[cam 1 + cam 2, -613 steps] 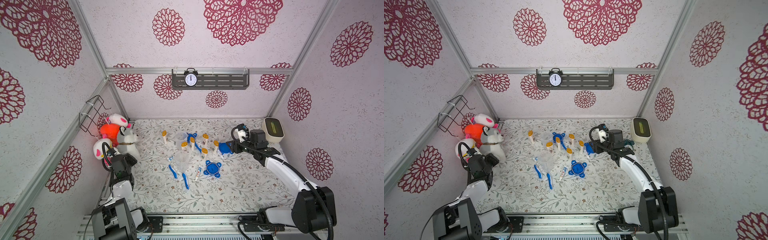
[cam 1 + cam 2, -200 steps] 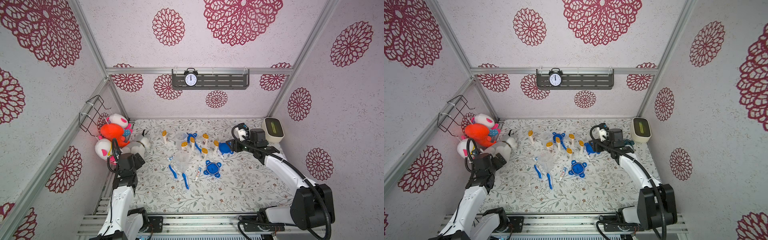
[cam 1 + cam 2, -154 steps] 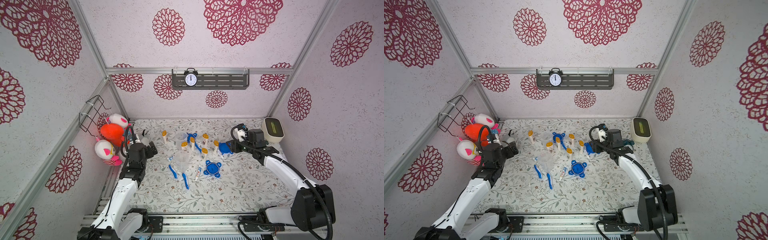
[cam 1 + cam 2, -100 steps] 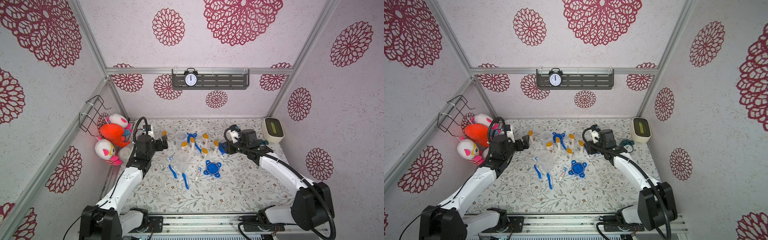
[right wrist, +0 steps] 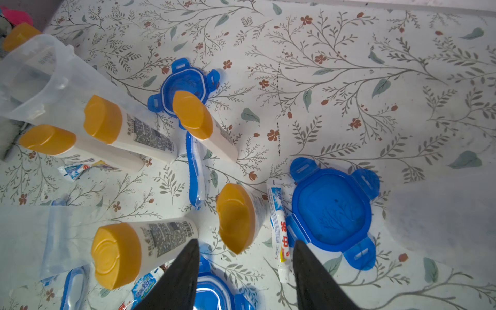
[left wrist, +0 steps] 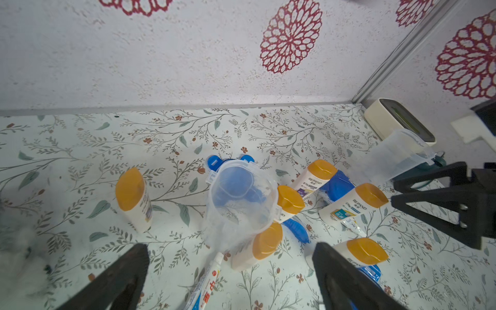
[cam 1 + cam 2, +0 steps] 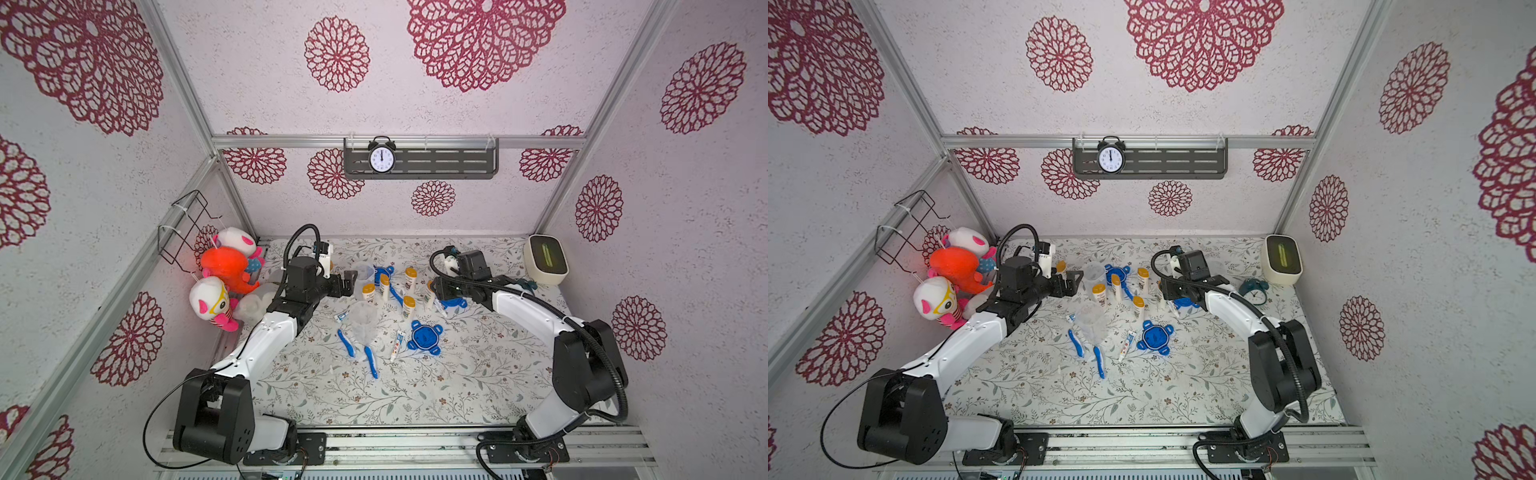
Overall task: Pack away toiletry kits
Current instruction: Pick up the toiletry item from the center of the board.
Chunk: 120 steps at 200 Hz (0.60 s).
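Observation:
The toiletry kits lie loose mid-table: clear jars (image 7: 363, 322) (image 6: 241, 198), blue lids (image 7: 424, 336) (image 5: 331, 212), blue toothbrushes (image 7: 345, 343) (image 5: 194, 171), toothpaste tubes (image 7: 397, 347) (image 5: 279, 228) and several upright orange-capped bottles (image 7: 408, 306) (image 7: 1138, 305). My left gripper (image 7: 348, 282) (image 7: 1073, 280) (image 6: 230, 268) is open and empty, just left of the back jar (image 7: 362, 272). My right gripper (image 7: 436, 291) (image 7: 1165, 293) (image 5: 245, 252) is open and hovers over a bottle (image 5: 236, 217) beside a lid, holding nothing.
Plush toys (image 7: 226, 270) and a wire basket (image 7: 187, 224) fill the left wall corner. A cream box (image 7: 545, 258) stands at the back right, with a teal alarm clock (image 7: 1256, 289) beside it. A black clock (image 7: 381, 156) sits on the wall shelf.
My left arm has swung from the plush toys at the left wall to the jars and bottles. My right gripper has shifted left over the bottles, and its jaws have narrowed slightly.

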Available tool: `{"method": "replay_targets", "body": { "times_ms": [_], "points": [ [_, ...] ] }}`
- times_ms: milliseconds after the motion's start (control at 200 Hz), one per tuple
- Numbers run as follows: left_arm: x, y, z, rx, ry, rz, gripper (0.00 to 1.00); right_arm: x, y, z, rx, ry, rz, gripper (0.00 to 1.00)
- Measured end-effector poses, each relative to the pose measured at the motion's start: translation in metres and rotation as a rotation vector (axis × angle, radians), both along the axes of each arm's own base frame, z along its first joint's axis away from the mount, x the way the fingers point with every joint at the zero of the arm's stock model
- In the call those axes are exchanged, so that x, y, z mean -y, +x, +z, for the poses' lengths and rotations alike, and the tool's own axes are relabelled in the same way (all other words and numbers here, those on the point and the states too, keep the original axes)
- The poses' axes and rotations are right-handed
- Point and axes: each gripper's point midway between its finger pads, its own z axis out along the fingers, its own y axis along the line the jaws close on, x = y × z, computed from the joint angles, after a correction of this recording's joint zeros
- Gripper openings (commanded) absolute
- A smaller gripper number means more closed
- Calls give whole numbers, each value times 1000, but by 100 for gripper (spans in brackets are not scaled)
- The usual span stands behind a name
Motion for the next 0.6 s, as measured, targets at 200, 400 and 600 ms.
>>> {"method": "replay_targets", "body": {
  "times_ms": [200, 400, 600],
  "points": [
    [17, -6, 0, -10, -29, -103, 98, -9, 10, -12, -18, -21, 3, 53],
    [27, -13, 1, -17, -40, -175, 97, -11, 16, -22, -29, -53, -6, 44],
    [31, -17, -2, -29, -40, -193, 97, -10, 18, -26, -24, -87, -13, 21]
  ]
}}
